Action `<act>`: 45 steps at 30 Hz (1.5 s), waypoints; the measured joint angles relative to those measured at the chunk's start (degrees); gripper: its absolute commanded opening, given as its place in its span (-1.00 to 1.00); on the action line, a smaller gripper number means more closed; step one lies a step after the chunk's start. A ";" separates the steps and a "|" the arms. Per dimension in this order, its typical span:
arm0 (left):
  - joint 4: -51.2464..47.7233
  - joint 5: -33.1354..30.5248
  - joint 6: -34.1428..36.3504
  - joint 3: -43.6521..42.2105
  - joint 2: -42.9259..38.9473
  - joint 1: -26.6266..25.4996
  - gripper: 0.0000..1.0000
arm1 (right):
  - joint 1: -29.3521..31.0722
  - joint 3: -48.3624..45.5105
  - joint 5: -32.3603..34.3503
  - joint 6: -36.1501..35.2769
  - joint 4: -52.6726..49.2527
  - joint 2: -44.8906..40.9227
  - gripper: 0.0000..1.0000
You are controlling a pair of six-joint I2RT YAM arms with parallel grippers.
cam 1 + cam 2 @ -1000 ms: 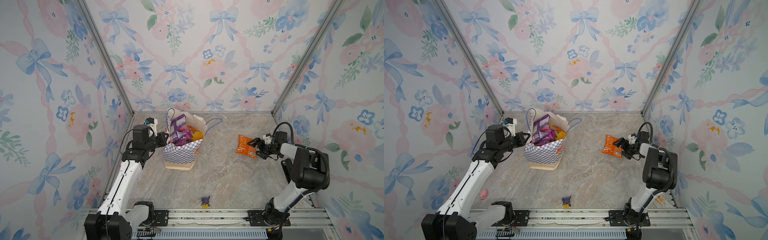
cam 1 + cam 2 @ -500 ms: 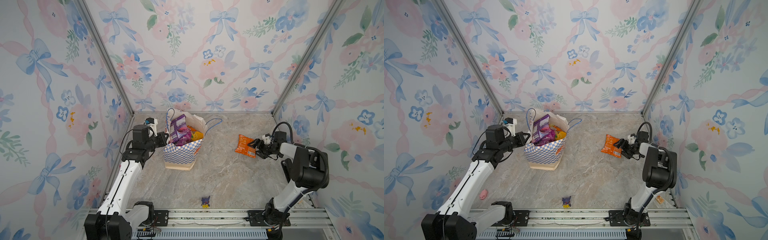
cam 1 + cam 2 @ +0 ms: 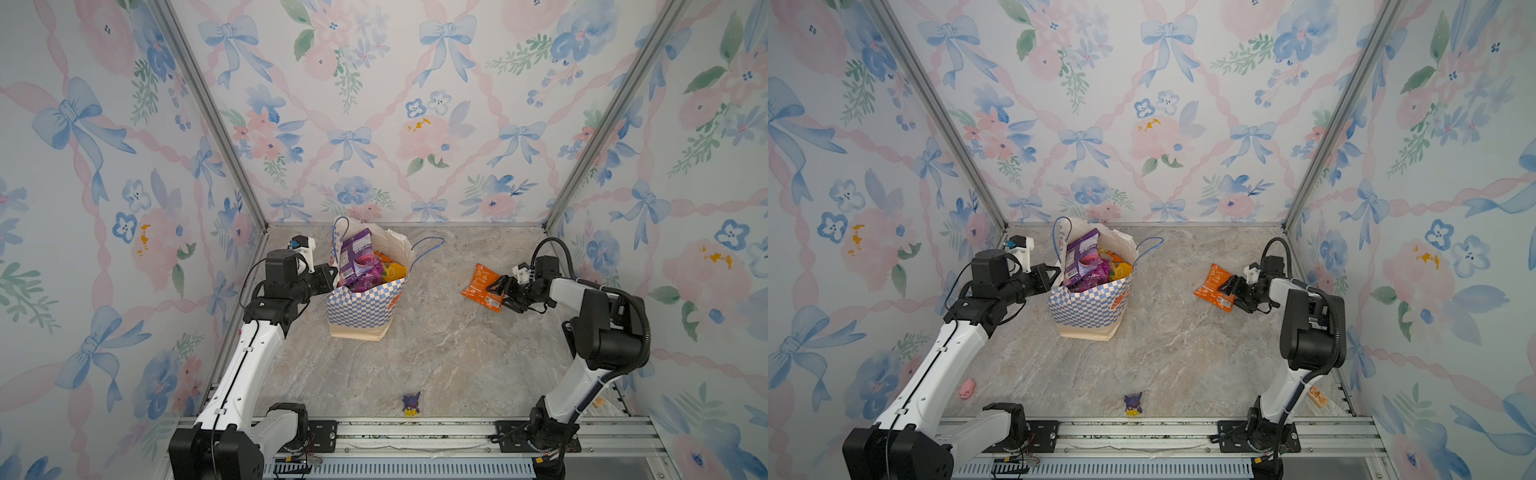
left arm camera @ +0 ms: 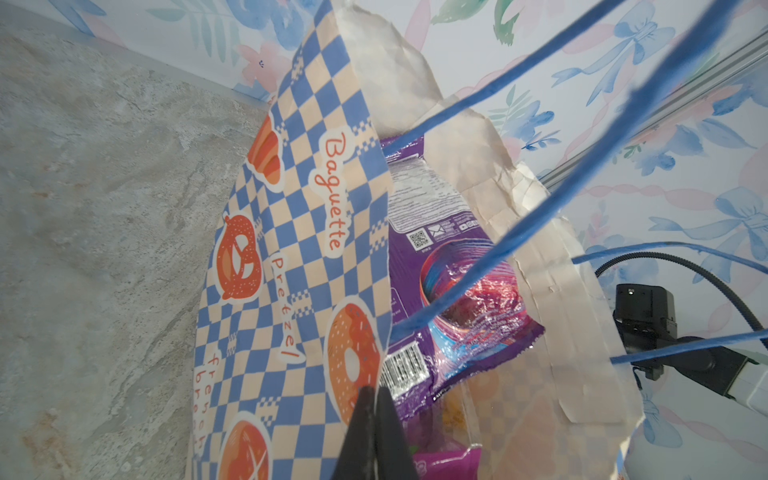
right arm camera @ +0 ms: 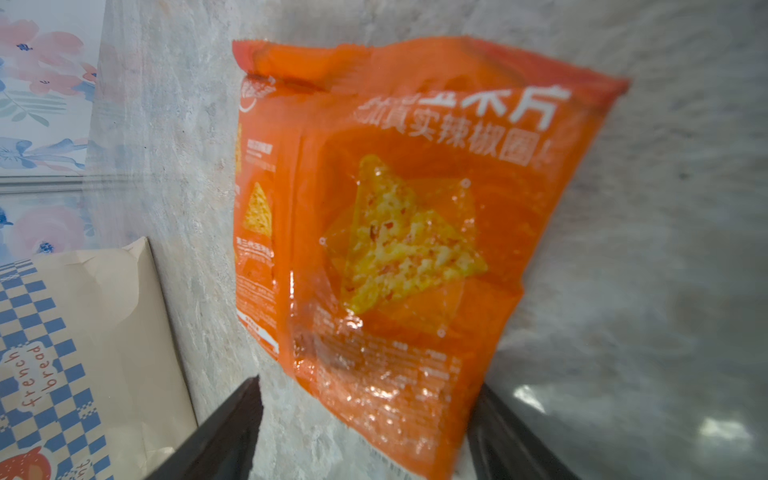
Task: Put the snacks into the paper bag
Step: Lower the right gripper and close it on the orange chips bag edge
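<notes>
A: How many snacks are out on the table (image 3: 436,353)?

B: One. A single orange packet (image 3: 478,284) lies flat at about 2 o'clock from the table's middle, well apart from the bag.

A: And bags?

B: One paper bag (image 3: 361,309), upright at about 10 o'clock. One purple packet (image 3: 355,259) sticks up out of its mouth, with yellow, orange and magenta wrappers beneath it. How many lie under there I cannot count.

A: Where is the right gripper (image 3: 500,296)?

B: At 3 o'clock of the orange packet, low over the table. Its jaws stand wide, one on either side of the packet's near end. In the right wrist view, bare table shows between one finger and the wrapper, so it has hold of nothing.

A: And the left gripper (image 4: 374,399)?

B: At 9 o'clock of the bag, pinched tight on the rim of the checkered wall.

A: Anything else?

B: One small purple-and-yellow figurine (image 3: 411,405) at 6 o'clock, by the table's front edge, well apart from both grippers.
</notes>
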 measured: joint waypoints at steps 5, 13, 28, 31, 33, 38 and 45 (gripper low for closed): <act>0.00 -0.02 -0.02 0.00 0.00 0.00 -1.00 | 0.72 1.44 2.14 0.04 -1.86 0.13 0.70; 0.00 0.00 -0.02 0.02 0.00 0.00 -1.00 | -1.73 4.76 3.41 -0.07 -5.90 1.55 0.73; 0.00 -0.02 0.00 0.02 0.00 0.00 -1.00 | -3.74 10.38 1.25 1.09 -3.21 6.71 0.74; 0.00 -0.02 -0.02 0.02 0.00 0.00 -1.00 | -3.74 10.64 -0.15 2.29 -0.74 7.65 0.73; 0.00 -0.02 0.00 0.02 0.00 0.00 -1.00 | -3.74 11.08 -0.96 3.08 1.05 8.46 0.72; -0.02 -0.02 -0.02 0.26 0.00 0.02 -1.00 | -3.67 12.50 -2.36 4.44 4.02 10.40 0.71; -0.04 -0.02 -0.02 0.44 0.00 0.02 -1.00 | -3.45 13.62 -2.56 5.03 5.16 11.65 0.59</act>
